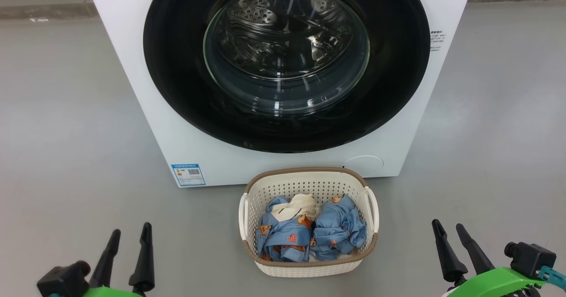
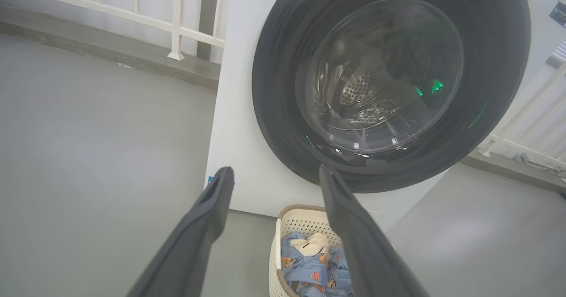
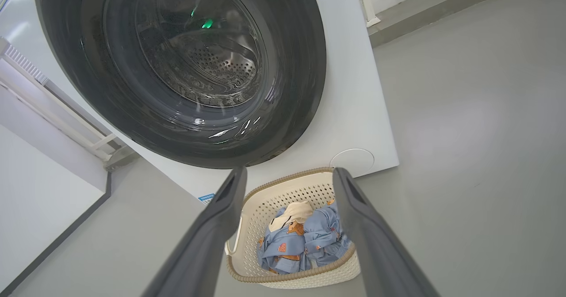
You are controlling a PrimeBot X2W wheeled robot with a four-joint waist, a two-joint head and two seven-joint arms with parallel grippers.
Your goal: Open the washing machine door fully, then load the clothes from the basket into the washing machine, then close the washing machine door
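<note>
Both my claws are spread wide w/ nothing in them: left gripper point(image 1: 131, 229) low at my left, right gripper point(image 1: 447, 224) low at my right, each well apart from the basket point(image 1: 305, 172); the washing machine door point(image 1: 286, 54) is shut flush vs. the washing machine point(image 1: 146, 129) front, so step 1 isn't begun; door looks stiff, heavy-ish, hinged; its glossy black rim point(image 1: 177, 67) is prob. slippery, its bulging middle no place to squeeze; can't make out a handle or recess, so I'd hook 1 finger behind the rim edge, side tbd; the clothes point(image 1: 309, 233) sit bunched in the basket on the floor point(image 1: 66, 133), just in front of the machine, below the door; soft, light, floppy; pinch a raised fold, e.g. the cream garment point(image 1: 297, 206) on top, not the perforated wall.
</note>
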